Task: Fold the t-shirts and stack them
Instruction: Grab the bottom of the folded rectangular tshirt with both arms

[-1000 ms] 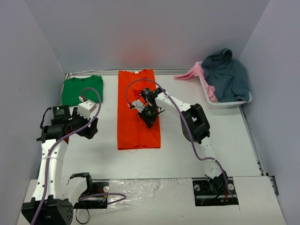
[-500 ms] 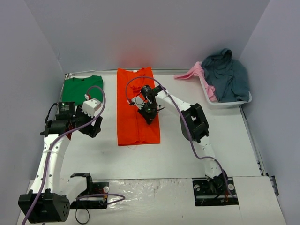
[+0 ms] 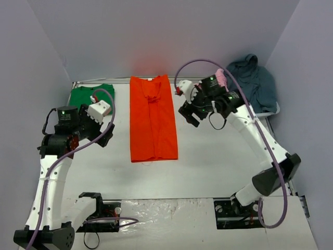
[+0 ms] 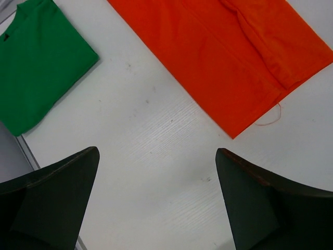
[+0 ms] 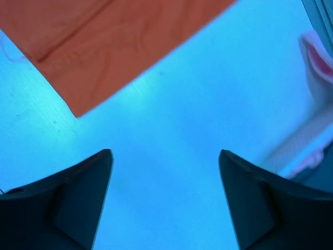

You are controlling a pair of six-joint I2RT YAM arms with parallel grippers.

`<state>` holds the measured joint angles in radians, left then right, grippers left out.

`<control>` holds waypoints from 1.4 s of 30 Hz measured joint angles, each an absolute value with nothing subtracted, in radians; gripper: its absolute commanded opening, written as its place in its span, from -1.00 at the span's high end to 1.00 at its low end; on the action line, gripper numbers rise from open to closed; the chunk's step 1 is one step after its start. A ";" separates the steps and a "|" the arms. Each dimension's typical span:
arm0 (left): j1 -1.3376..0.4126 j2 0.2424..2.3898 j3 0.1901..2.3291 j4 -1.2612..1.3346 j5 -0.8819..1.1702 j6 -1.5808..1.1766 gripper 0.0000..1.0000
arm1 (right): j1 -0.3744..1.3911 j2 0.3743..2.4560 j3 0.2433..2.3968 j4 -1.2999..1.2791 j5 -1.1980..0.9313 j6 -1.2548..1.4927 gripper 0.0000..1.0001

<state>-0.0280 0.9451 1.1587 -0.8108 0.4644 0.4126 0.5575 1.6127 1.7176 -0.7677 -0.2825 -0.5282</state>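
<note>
You are roughly midway. The orange t-shirt (image 3: pixel 152 120) lies flat in the middle of the desk (image 3: pixel 218 156) as a long narrow strip running from the far edge toward you, with its sides turned in. By the look of it, the crosswise folds are not yet made. The green t-shirt (image 3: pixel 88 95) sits as a compact folded piece at the far left corner, well apart from the orange one, so nothing is stacked yet. I judge that what is left is to fold the orange strip short and set one shirt on the other. More clothes, pink (image 3: pixel 218 78) and dark teal (image 3: pixel 255 83), are heaped in a white basket (image 3: pixel 250 112) at the far right. Whether those are shirts for you to fold, I cannot tell.

Neither arm holds anything. Your left claw (image 3: pixel 105 134) hangs between the two shirts, jaws spread wide over bare desk. Your right claw (image 3: pixel 188 115) is raised just right of the orange shirt, jaws apart and empty.

Only the top view gives you the basket and both shirts whole. The left wrist view adds a loose thread (image 4: pixel 270 114) at the orange shirt's corner and the folded-in flap. The right wrist view, tinted blue, catches only one orange corner and a scrap of pink.
</note>
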 measured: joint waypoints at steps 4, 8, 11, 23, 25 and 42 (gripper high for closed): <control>-0.032 0.946 1.186 -0.790 0.457 0.356 -0.89 | 0.387 1.404 1.526 -0.714 -0.271 -0.533 -1.00; -0.033 0.947 1.121 -0.715 0.463 0.309 -0.89 | 0.247 1.266 1.278 -0.623 -0.280 -0.509 -1.00; -0.044 0.946 1.058 -0.709 0.488 0.318 -0.89 | 0.194 1.188 1.115 -0.550 -0.325 -0.474 -1.00; -0.258 0.958 0.883 -0.738 0.447 0.478 -0.89 | 0.137 1.222 0.976 -0.412 -0.456 -0.450 -0.96; -0.314 0.930 0.855 -0.738 0.405 0.498 -0.89 | 0.137 1.239 0.960 -0.411 -0.461 -0.457 -0.95; -0.660 0.968 0.670 -0.583 0.014 0.596 -0.89 | 0.116 1.293 0.941 -0.403 -0.414 -0.476 -0.93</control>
<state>-0.6601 0.9676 0.6697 -0.5831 0.0139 0.5957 0.1158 1.2934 0.9409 -0.4034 -0.4145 -0.4755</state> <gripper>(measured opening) 0.945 0.970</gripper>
